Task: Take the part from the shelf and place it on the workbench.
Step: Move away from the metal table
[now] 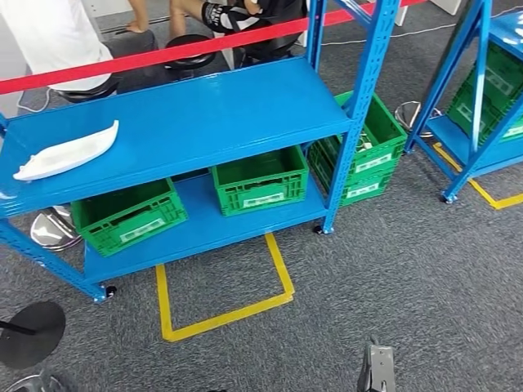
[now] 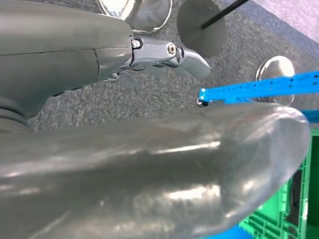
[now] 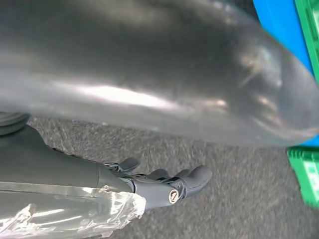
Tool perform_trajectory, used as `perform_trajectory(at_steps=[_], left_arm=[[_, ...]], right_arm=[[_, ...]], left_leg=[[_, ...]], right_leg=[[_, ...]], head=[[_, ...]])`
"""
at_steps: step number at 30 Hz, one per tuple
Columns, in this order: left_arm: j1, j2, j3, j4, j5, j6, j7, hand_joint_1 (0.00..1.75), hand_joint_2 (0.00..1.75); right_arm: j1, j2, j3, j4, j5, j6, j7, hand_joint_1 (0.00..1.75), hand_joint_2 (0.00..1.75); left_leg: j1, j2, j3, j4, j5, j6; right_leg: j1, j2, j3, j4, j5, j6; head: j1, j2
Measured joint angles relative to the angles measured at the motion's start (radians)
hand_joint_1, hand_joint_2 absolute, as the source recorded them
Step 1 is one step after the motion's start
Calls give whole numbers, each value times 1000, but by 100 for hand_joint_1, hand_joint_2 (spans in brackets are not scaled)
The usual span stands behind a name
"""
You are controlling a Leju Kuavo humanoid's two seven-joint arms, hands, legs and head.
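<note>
On the upper level of the blue metal shelf (image 1: 203, 114), near its left end, lies the white part (image 1: 66, 153). It is long, thin and flat, smooth and slightly glossy, with a curved edge that narrows to a point. Its long axis runs left to right and slants a little, with the pointed tip at the right and farther away, the blunter end at the left and nearer.

The shelf stands on small castors on grey carpet (image 1: 395, 278), which has a speckled, rough weave. Yellow tape (image 1: 225, 314) marks an open square on the carpet just in front of the shelf. The lower level carries two green plastic crates (image 1: 260, 180) with lattice walls and white labels; two more are stacked on the floor at the right end. A second blue rack (image 1: 478, 98) holding green crates stands at the far right. A red bar (image 1: 185, 51) crosses behind the shelf, and people sit on black stools beyond it.

The left hand (image 2: 165, 55) hangs over the carpet with its fingers (image 2: 194, 59) straight and apart, gripping nothing. The right hand (image 3: 161, 186) likewise hangs over the carpet, its dark fingers (image 3: 195, 179) extended and released, well apart from the part.
</note>
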Motion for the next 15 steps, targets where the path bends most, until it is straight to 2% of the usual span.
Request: perform_trajectory(at_steps=[1,2,4,5,6,8,9,10,11,12,13,14,15], left_arm=[[1,1,-17,0,3,2,1,0,0],[2,1,-33,0,7,4,2,0,0],[2,3,-68,0,13,18,2,0,0],[0,3,-90,0,13,31,2,0,0],[-1,3,-112,0,12,45,3,0,0],[4,3,-150,1,9,69,4,0,0],[8,2,-164,1,7,75,4,0,0],[10,2,-176,1,6,79,4,0,0],[9,1,-188,1,5,82,4,0,0],[9,0,-199,1,5,83,4,0,0],[8,0,-208,1,4,84,4,0,0],[9,-1,-215,1,3,84,4,0,0],[12,-2,-221,1,3,84,4,0,0]], right_arm=[[2,0,6,-4,-6,-2,0,0,0],[3,1,12,-7,-16,-4,0,0,0],[7,1,25,-15,-40,-9,0,0,0],[9,1,32,-18,-53,-11,0,0,0],[12,1,38,-20,-64,-12,0,0,0],[15,1,50,-24,-82,-12,0,0,0],[17,1,56,-27,-88,-12,0,0,0],[18,1,62,-31,-93,-12,0,0,0],[21,1,67,-33,-98,-12,0,0,0],[25,1,70,-35,-101,-13,0,0,0],[30,1,72,-35,-104,-13,0,0,0],[35,1,72,-35,-106,-13,0,0,0],[39,1,73,-35,-108,-12,0,0,0]], left_leg=[[1,3,12,-21,22,-1],[1,12,43,-78,56,0],[-4,57,115,-214,108,6],[-7,75,136,-258,117,11],[-10,83,144,-278,116,18],[-9,64,143,-283,114,33],[-8,53,144,-285,115,39],[-5,43,145,-287,116,46],[-2,32,147,-289,117,52],[-2,20,147,-289,118,57],[-1,8,146,-289,118,60],[-2,-4,146,-288,118,60],[-2,-15,147,-288,118,61]], right_leg=[[0,-13,1,0,-1,1],[-1,-24,4,0,-4,4],[4,-46,10,2,-10,13],[8,-58,13,2,-14,18],[13,-69,15,1,-17,22],[16,-89,22,-4,-21,31],[14,-80,22,1,-28,36],[12,-57,14,23,-44,42],[9,-26,-6,67,-70,46],[8,7,-35,131,-101,48],[7,26,-71,204,-131,49],[7,35,-103,262,-148,49],[8,38,-123,289,-146,49]], head=[[0,0],[0,0],[-2,0],[-1,0],[0,0],[2,0],[3,0],[5,0],[7,0],[10,0],[11,0],[12,0],[12,0]])
